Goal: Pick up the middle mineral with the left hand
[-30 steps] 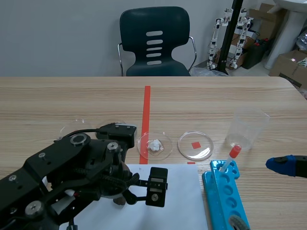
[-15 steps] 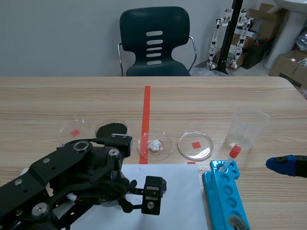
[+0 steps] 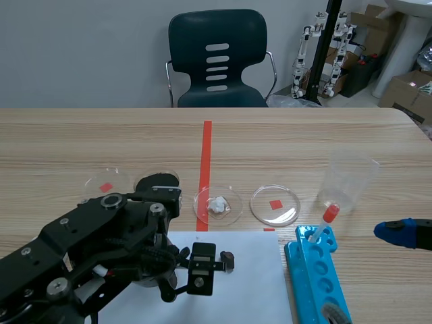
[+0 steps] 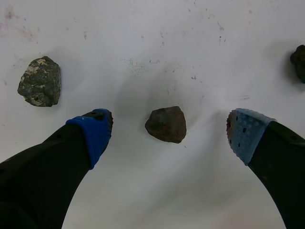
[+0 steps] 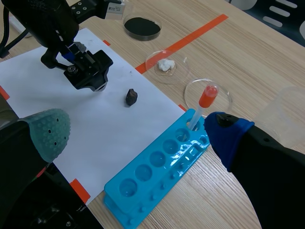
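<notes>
Three dark minerals lie on the white paper (image 4: 157,38). In the left wrist view the middle mineral (image 4: 166,124), brown and lumpy, rests between the spread fingers of my left gripper (image 4: 170,128), touching neither pad. A grey speckled mineral (image 4: 39,81) lies to one side and a black one (image 4: 299,62) to the other. In the scene view my left gripper (image 3: 198,270) hangs low over the paper and hides the middle mineral; one dark mineral (image 3: 227,257) shows just right of it. My right gripper (image 5: 138,131) stands open at the right table edge, holding nothing.
A blue tube rack (image 3: 314,277) with a red-capped tube (image 3: 329,214) lies right of the paper. Beyond it stand a clear beaker (image 3: 347,179), an empty petri dish (image 3: 275,204), a dish with white bits (image 3: 217,205), a dish of black powder (image 3: 156,181) and another small dish (image 3: 105,183).
My left arm has drawn back to the left and lowered over the paper, uncovering the black-powder dish and the mineral to its right. The right arm has not moved.
</notes>
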You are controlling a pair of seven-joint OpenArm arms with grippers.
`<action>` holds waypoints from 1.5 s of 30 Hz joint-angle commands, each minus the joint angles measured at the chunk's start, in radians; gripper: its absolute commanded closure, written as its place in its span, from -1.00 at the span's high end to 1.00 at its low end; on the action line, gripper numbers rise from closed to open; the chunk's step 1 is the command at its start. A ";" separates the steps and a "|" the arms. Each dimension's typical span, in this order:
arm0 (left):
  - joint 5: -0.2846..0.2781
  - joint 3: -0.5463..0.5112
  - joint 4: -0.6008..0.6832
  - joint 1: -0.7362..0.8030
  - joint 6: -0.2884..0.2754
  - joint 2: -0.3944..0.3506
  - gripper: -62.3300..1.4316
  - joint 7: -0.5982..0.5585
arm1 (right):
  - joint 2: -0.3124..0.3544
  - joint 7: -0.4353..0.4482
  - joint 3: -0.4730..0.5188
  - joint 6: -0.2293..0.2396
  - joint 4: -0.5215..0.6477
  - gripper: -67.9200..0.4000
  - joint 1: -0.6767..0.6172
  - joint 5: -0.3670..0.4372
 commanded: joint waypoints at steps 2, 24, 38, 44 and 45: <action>0.000 0.001 0.005 -0.005 0.003 0.005 0.53 0.001 | 0.000 0.011 0.000 0.000 0.006 0.73 0.006 0.007; 0.008 0.001 -0.021 -0.006 0.002 0.022 0.05 -0.003 | 0.000 0.011 0.000 0.000 0.006 0.73 0.006 0.007; 0.007 0.001 -0.021 -0.005 0.002 0.022 -0.41 0.000 | 0.000 0.011 0.000 0.000 0.006 0.73 0.006 0.007; 0.007 0.001 -0.021 -0.005 0.002 0.022 -0.50 0.001 | 0.000 0.011 0.000 0.000 0.006 0.73 0.006 0.007; 0.007 0.001 -0.020 -0.005 0.002 0.022 -0.50 0.001 | 0.000 0.011 0.000 0.000 0.006 0.73 0.006 0.007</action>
